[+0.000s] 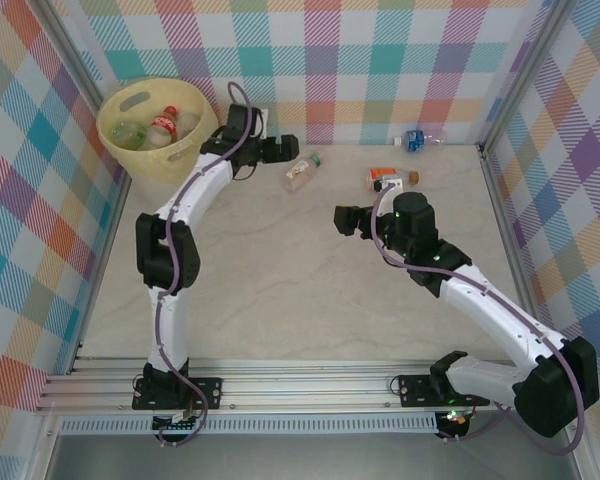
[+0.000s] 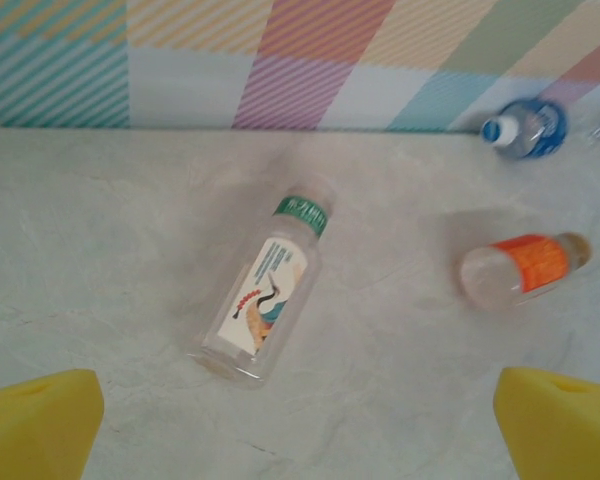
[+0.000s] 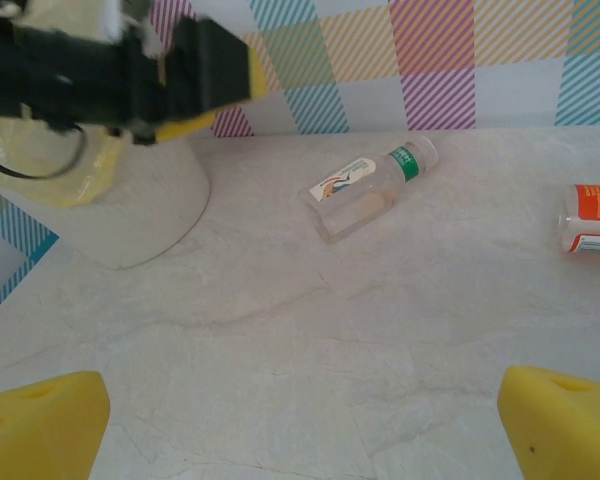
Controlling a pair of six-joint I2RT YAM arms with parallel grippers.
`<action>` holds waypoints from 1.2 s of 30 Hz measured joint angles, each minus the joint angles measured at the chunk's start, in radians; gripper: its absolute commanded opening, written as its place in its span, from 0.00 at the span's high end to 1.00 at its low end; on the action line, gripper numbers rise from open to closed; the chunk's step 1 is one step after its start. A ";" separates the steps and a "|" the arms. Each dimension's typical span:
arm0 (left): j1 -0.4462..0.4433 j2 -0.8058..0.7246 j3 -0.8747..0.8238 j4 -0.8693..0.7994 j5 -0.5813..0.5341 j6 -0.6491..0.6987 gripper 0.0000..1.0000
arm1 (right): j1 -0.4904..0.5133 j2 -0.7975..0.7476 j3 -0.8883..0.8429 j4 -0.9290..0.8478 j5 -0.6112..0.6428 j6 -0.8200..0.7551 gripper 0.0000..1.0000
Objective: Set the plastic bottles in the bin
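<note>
Left gripper (image 1: pixel 283 150) wide open, empty, just left of green-capped bottle (image 2: pixel 268 290); right gripper (image 1: pixel 342 219) same. We judge bottle light, slick, probably crushable; we'd grip mid-body, across width.

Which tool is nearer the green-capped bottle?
Left. In the top view the left tool is just left of the green-capped bottle; the right tool is farther off, below and right of it.

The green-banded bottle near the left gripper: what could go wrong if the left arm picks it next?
1. The green-banded bottle lies on its side, slanted ahead of the open left gripper; closing fingers may roll or twist it away.
2. The bin stands close beside that arm; a careless swing could knock it.
</note>
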 measured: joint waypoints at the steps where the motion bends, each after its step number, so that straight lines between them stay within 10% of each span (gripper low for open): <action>1: 0.000 0.021 0.000 0.003 0.005 0.014 0.00 | 0.000 -0.003 0.000 0.000 0.000 0.000 0.00; 18: -0.090 0.362 0.245 0.000 -0.065 0.375 0.00 | 0.000 -0.008 0.036 -0.048 0.010 -0.002 0.00; 36: -0.094 0.539 0.416 -0.037 -0.190 0.405 0.03 | 0.000 -0.008 0.036 -0.064 0.027 -0.012 0.00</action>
